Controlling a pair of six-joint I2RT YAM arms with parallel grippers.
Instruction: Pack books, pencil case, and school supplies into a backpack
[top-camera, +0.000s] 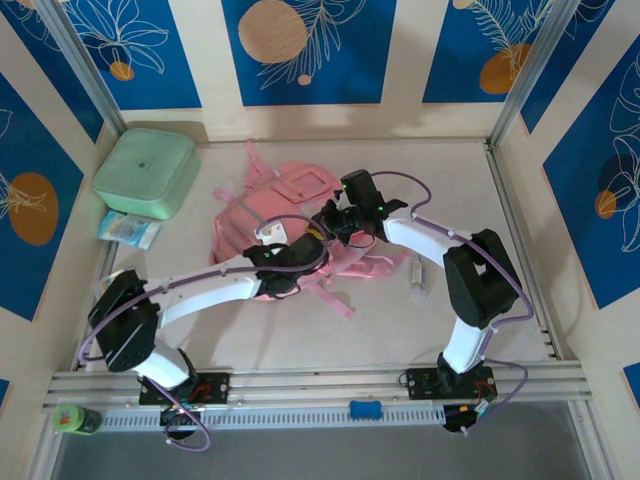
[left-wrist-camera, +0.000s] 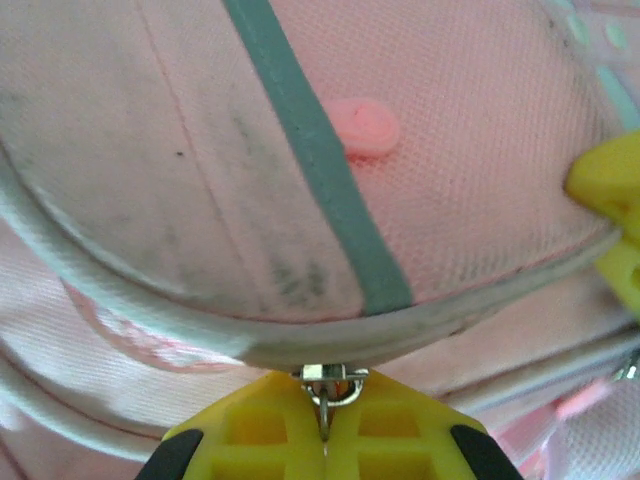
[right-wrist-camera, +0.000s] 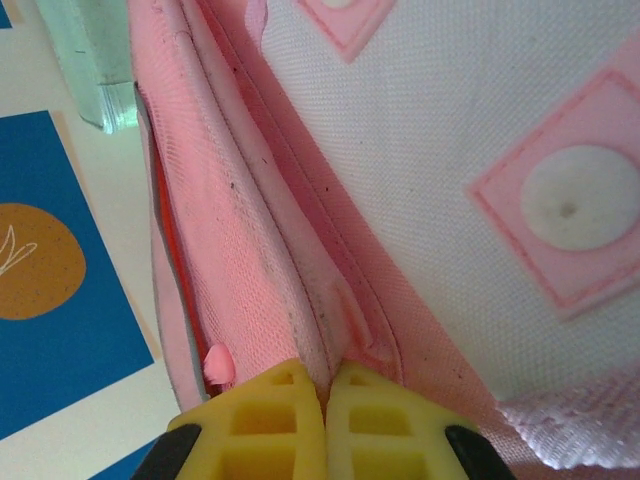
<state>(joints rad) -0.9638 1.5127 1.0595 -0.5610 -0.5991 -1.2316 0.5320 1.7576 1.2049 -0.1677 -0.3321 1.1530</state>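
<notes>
Both left fingers (left-wrist-camera: 290, 435) and right fingers (right-wrist-camera: 290, 415) pinch the backpack (top-camera: 303, 186) on beige, blue-walled table (top-camera: 400, 335).

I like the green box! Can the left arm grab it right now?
Probably not yet. The left gripper is shut on the zipper pull of the pink backpack. The mint-green box sits to that arm's side, nothing tall between, so letting go first should help.

Left pincer (left-wrist-camera: 325, 405) closed, right pincer (right-wrist-camera: 325, 390) closed, arms angled inward

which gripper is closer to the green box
Left. The left gripper clamps the backpack's zipper pull, on the side toward the green box; the right gripper pinches fabric farther right.
</notes>
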